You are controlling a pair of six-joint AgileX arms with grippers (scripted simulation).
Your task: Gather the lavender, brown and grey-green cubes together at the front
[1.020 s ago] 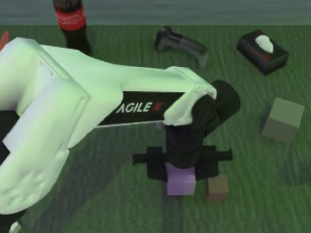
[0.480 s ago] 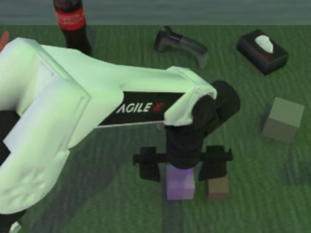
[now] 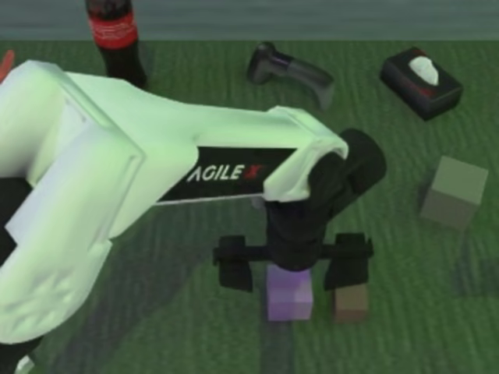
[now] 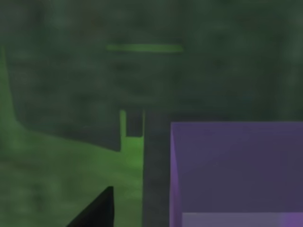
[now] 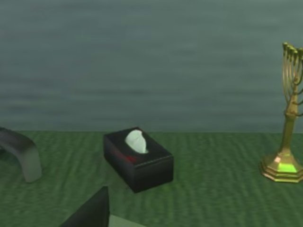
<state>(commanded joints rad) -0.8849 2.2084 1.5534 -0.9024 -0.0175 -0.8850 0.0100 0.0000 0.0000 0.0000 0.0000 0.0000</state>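
Note:
The lavender cube (image 3: 290, 294) rests on the green carpet near the front, and it fills the near corner of the left wrist view (image 4: 236, 170). My left gripper (image 3: 290, 276) hangs right above it, open, one finger on each side and clear of its faces. The small brown cube (image 3: 351, 304) sits just to the right of the lavender one, partly under the right-hand finger (image 3: 347, 269). Farther right and back stands the grey-green cube (image 3: 454, 191), alone. My right gripper (image 5: 142, 224) is open; only one dark finger (image 5: 92, 213) shows, over a pale green surface.
Along the back stand a cola bottle (image 3: 113, 35), a dark grey handheld scanner (image 3: 292, 70) and a black tissue box (image 3: 421, 82). A gold candelabrum (image 5: 286, 118) stands at the right of the right wrist view. My left arm's white body covers the table's left half.
The left gripper's fingers have spread apart, letting go of the lavender cube, which stays on the carpet beside the brown cube. Nothing else has moved.

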